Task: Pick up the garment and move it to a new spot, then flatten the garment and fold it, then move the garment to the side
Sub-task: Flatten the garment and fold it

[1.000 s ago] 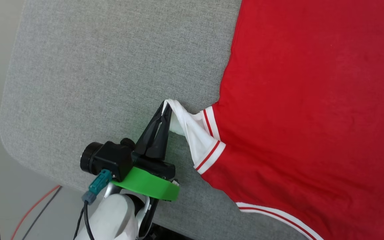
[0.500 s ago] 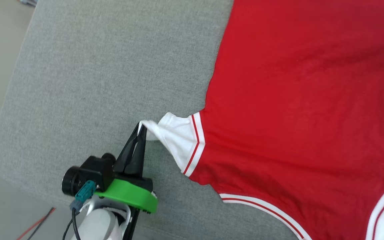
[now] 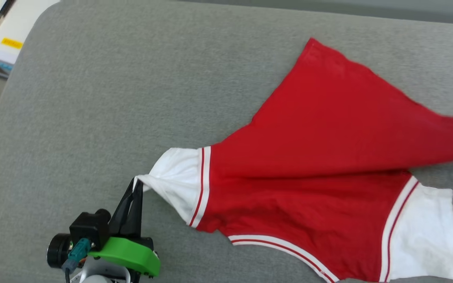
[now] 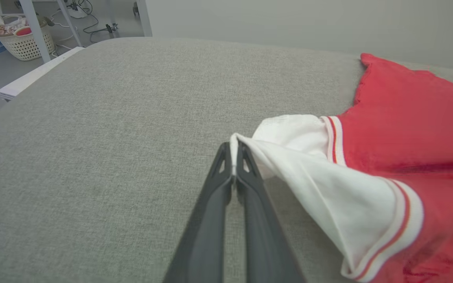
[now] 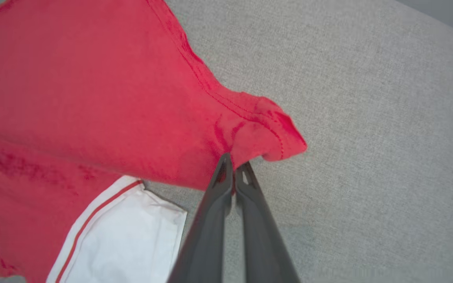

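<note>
**Both grippers pinch the jersey on the grey pad**

The garment (image 3: 321, 157) lies across the right half of the head view, spread on the grey padded surface (image 3: 112, 98), its plain red side up. The left gripper (image 3: 137, 184), at the lower left of that frame, has its two dark fingers pressed together on the tip of one white sleeve (image 3: 175, 181). The sleeve is drawn out into a taut point towards the lower left. In the left wrist view the white cloth sits clamped between the fingertips at the frame's centre, and the sleeve's red-and-white trim runs off to the right.

The other white sleeve (image 3: 423, 232) lies flat at the lower right of the head view. Above it a red flap of the body stretches off the right edge.

In the right wrist view the right gripper (image 5: 234, 163) is closed at the frame's centre, nipping a puckered fold of red cloth beside the stitched hem corner (image 5: 281, 137).

A wicker basket (image 4: 26, 43) stands on the floor at the upper left of the left wrist view.
</note>
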